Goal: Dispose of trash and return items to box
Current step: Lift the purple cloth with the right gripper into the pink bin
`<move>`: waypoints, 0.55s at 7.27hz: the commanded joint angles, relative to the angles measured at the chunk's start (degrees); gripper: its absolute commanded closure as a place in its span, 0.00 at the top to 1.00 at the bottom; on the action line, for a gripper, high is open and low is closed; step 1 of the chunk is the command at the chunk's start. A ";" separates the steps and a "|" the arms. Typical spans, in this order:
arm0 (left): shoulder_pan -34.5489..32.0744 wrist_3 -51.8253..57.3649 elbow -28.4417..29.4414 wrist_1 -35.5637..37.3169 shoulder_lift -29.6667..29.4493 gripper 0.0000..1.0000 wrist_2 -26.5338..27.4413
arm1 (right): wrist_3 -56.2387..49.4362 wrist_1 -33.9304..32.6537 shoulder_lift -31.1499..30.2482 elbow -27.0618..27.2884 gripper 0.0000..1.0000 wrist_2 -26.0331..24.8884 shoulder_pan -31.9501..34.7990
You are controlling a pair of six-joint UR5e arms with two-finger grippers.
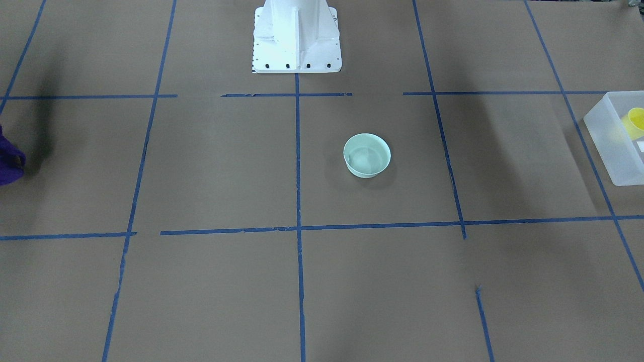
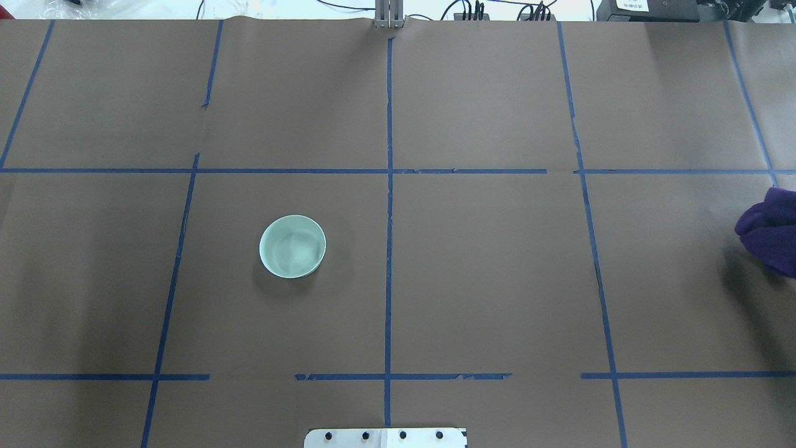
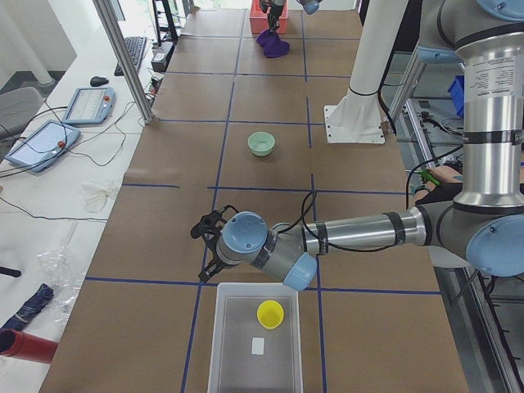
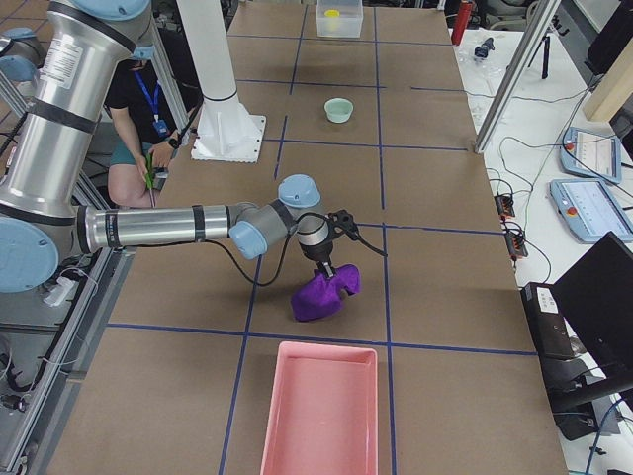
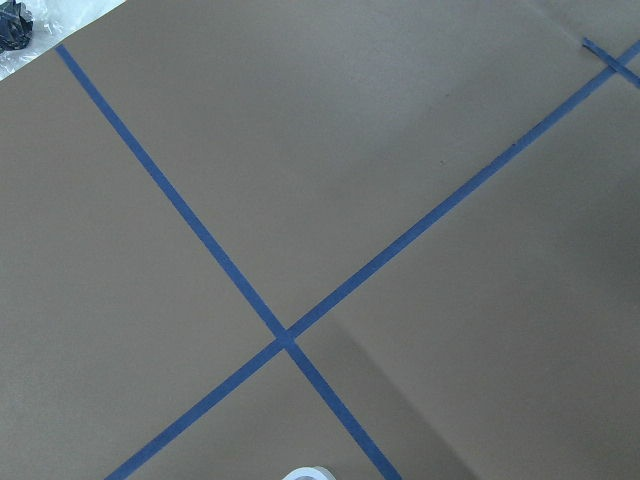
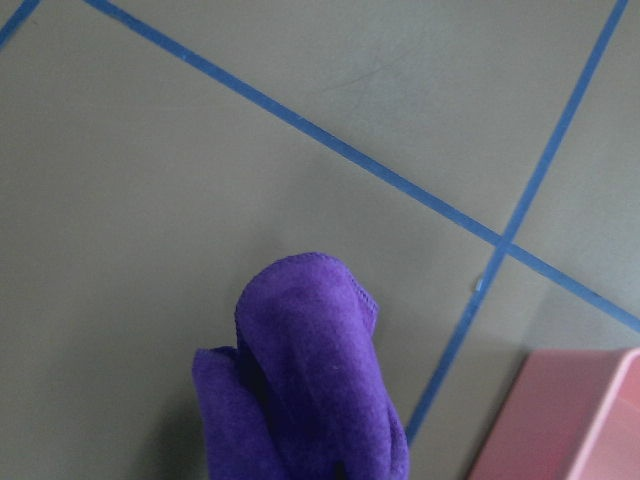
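Observation:
The pale mint-green bowl (image 1: 367, 155) stands upright and empty on the brown table, left of centre in the overhead view (image 2: 292, 246). The yellow cup (image 3: 270, 313) lies inside the translucent box (image 3: 237, 360) at the table's left end; the box also shows in the front-facing view (image 1: 604, 141). My left gripper (image 3: 203, 246) hovers over the table just beyond the box; I cannot tell whether it is open or shut. My right gripper (image 4: 329, 269) is at the top of the purple cloth (image 4: 321, 295), which fills the lower right wrist view (image 6: 310, 380); it is closed on the cloth, holding it above the table.
A pink tray (image 4: 321, 406) lies at the table's right end, just beyond the purple cloth. The white robot base (image 1: 297, 40) stands at the table's middle edge. Blue tape lines cross the brown table. Tablets and cables lie on a side bench.

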 commanded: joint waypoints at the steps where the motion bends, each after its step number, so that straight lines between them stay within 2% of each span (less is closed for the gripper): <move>1: -0.03 -0.02 -0.45 0.00 0.45 1.00 -0.04 | -27.86 -25.16 9.80 0.00 0.00 4.33 17.28; 2: -0.03 -0.02 -0.45 0.00 0.45 1.00 0.05 | -38.59 -30.75 14.55 -4.62 0.00 3.55 23.09; 3: -0.03 -0.02 -0.45 0.00 0.36 1.00 -0.04 | -46.44 -30.11 16.25 -13.45 0.00 3.36 26.19; 4: -0.03 -0.02 -0.45 0.00 0.10 1.00 0.05 | -48.52 -26.19 16.88 -20.68 0.00 3.36 27.09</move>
